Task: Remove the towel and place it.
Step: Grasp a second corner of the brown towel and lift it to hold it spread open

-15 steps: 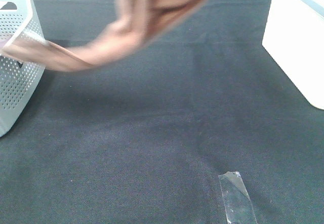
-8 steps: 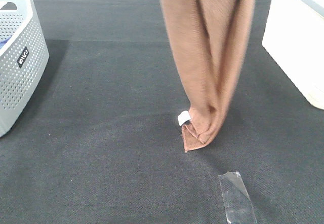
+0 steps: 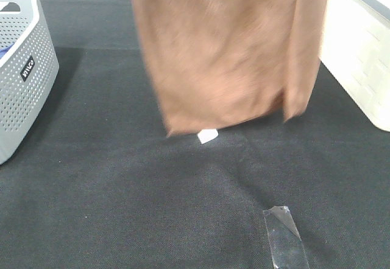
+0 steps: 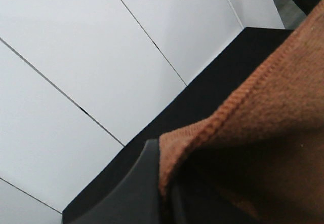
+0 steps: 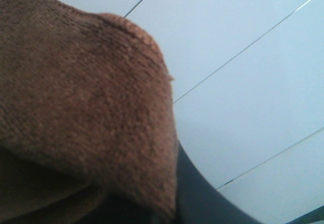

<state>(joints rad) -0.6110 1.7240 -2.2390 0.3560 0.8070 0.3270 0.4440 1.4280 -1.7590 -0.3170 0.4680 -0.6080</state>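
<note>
The brown towel [image 3: 228, 50] hangs spread out flat from above the top edge of the exterior view, over the middle of the black table. Its lower edge, with the small white tag [image 3: 207, 136], hangs just above or at the table surface. Neither gripper shows in the exterior view. In the left wrist view, my left gripper [image 4: 164, 196] is shut on a stitched edge of the towel [image 4: 263, 112]. In the right wrist view, my right gripper [image 5: 169, 203] is shut on a corner of the towel [image 5: 86, 97], which hides most of the fingers.
A grey perforated basket [image 3: 24, 68] stands at the left edge of the table. A white box [image 3: 359, 56] stands at the right. A strip of clear tape [image 3: 284, 235] is stuck on the black mat [image 3: 122, 208] near the front.
The towel came out of the basket and hung as a narrow bunch with its corner on the table. Now it is spread wide and raised a little.
</note>
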